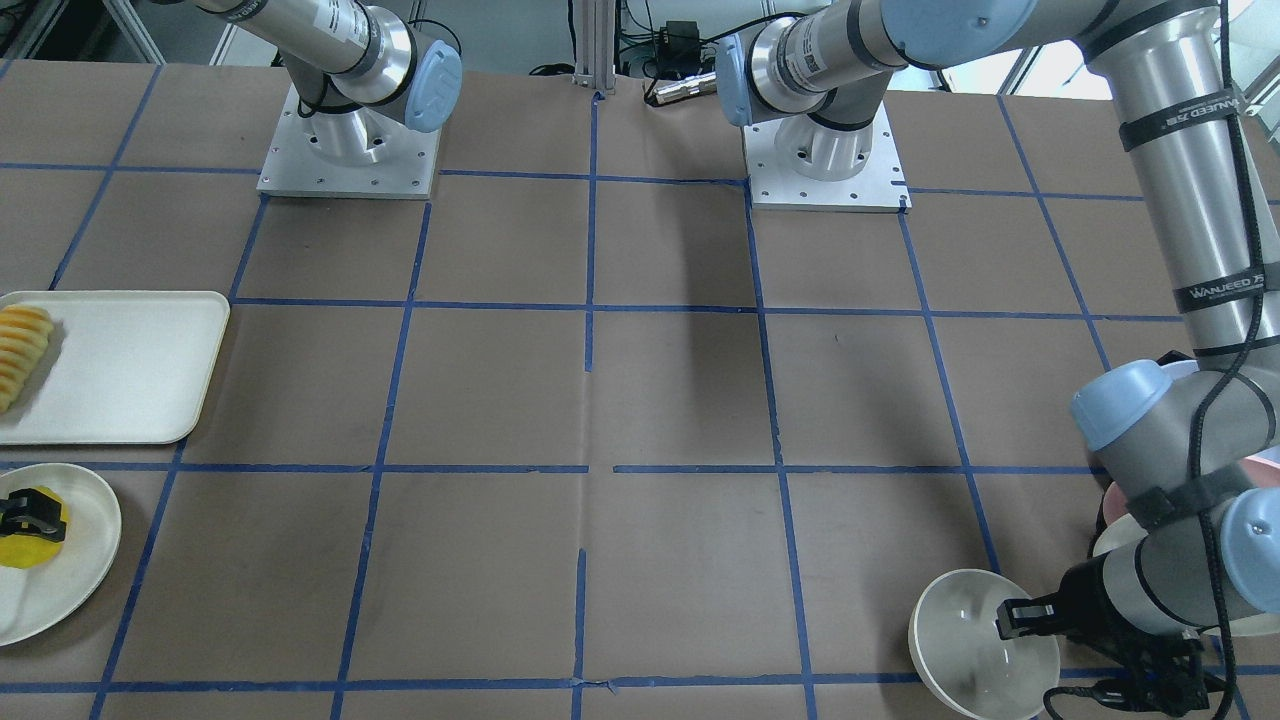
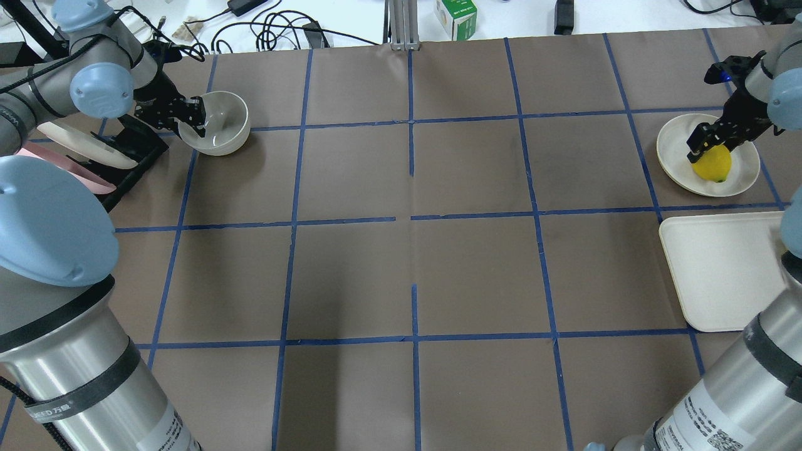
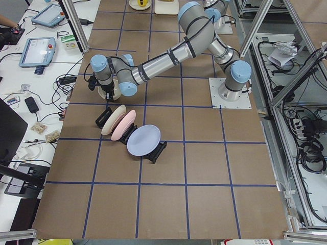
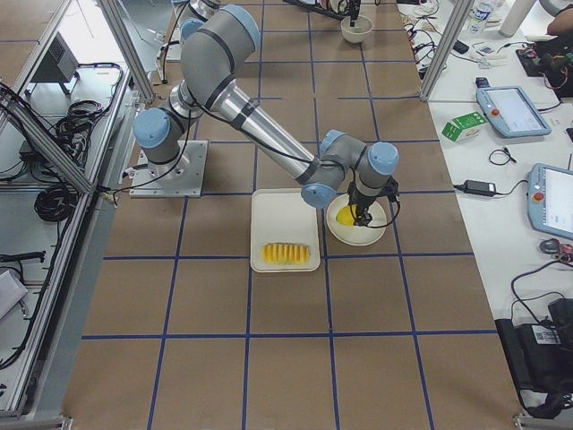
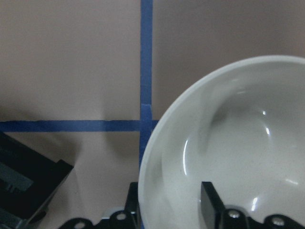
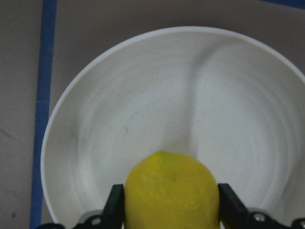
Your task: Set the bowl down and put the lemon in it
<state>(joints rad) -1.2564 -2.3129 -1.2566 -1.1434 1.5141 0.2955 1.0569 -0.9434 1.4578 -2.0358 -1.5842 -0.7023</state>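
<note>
The off-white bowl [image 2: 220,129] is at the far left of the table, next to the plate rack. My left gripper [image 2: 193,119] is closing on its near rim, with one finger [image 5: 210,204] inside the bowl [image 5: 238,143] and the other outside. The bowl looks slightly tilted [image 1: 975,640]. The yellow lemon [image 2: 712,164] lies on a flat cream plate [image 2: 742,178] at the far right. My right gripper [image 6: 171,206] is shut on the lemon [image 6: 171,191], its fingers [image 6: 114,205] pressed to both sides.
A black rack [image 2: 128,150] with pastel plates [image 3: 143,140] stands just beside the bowl. A cream tray [image 1: 130,370] with orange-yellow slices [image 1: 20,355] lies next to the lemon's plate [image 1: 70,580]. Cables and a small box [image 2: 456,15] lie beyond the far edge.
</note>
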